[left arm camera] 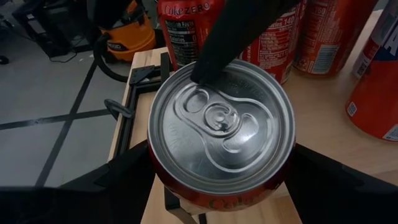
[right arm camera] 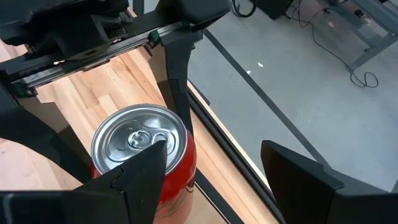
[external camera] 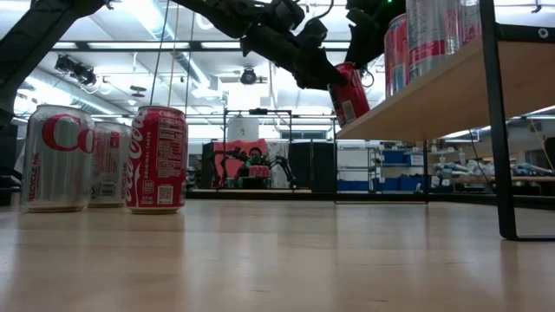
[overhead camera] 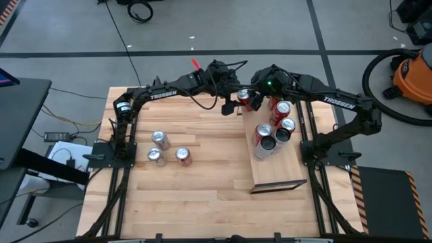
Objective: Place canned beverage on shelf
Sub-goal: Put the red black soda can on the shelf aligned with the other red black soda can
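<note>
We are working over the plank tabletop (overhead camera: 202, 182), with the shelf (overhead camera: 287, 162) standing raised on its right half, running from the far edge toward the near side. Both our arms are reaching in to the shelf's far end.

Our left gripper (overhead camera: 237, 101) is clasping a red can (overhead camera: 246, 98) by its sides, tilted, just off the shelf's far left corner; in the low view this can (external camera: 349, 92) is hanging in the air right at the shelf's edge (external camera: 434, 95), above the tabletop. In the left wrist view the dark fingers (left arm camera: 118, 180) are pressing both sides of the can (left arm camera: 221, 127), whose silver lid is facing the camera.

Our right gripper (overhead camera: 264, 96) is hovering right beside the same can, one fingertip reaching over its lid, and its fingers (right arm camera: 143, 171) are standing apart, gripping nothing.

Several cans (overhead camera: 273, 129) are standing clustered on the shelf's far half, red ones and two dark ones.

Three more cans (overhead camera: 165, 148) are standing together on the tabletop's left side, well apart from the shelf.
</note>
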Controlling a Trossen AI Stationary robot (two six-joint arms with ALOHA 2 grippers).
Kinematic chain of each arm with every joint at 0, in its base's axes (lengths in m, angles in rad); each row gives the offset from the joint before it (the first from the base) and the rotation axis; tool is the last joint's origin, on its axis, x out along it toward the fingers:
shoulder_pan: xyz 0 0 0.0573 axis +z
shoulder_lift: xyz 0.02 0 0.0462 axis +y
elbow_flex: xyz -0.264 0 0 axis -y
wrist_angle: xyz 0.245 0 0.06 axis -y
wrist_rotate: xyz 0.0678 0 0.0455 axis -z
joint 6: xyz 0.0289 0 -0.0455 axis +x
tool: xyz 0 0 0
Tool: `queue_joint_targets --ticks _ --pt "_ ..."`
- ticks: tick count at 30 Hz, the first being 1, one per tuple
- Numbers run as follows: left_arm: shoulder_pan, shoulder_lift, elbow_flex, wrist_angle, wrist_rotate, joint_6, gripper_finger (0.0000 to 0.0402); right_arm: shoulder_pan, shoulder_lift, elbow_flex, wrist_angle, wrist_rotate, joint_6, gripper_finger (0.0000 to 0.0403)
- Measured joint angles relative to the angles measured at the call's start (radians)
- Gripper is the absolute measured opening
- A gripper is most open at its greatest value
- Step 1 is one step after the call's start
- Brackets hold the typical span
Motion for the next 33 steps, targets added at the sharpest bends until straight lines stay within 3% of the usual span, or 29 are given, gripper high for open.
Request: queue_joint_targets --ticks 16,33 --pt "-0.055 0.003 -0.002 -0.014 -0.155 0.085 0.0370 -0.001 0.000 -0.003 -0.031 0.007 0.003 0.0269" --pt "-0.051 0.003 -0.002 0.034 -0.111 0.108 0.0371 0.000 -0.004 -0.003 -0.053 0.029 0.019 0.0269"
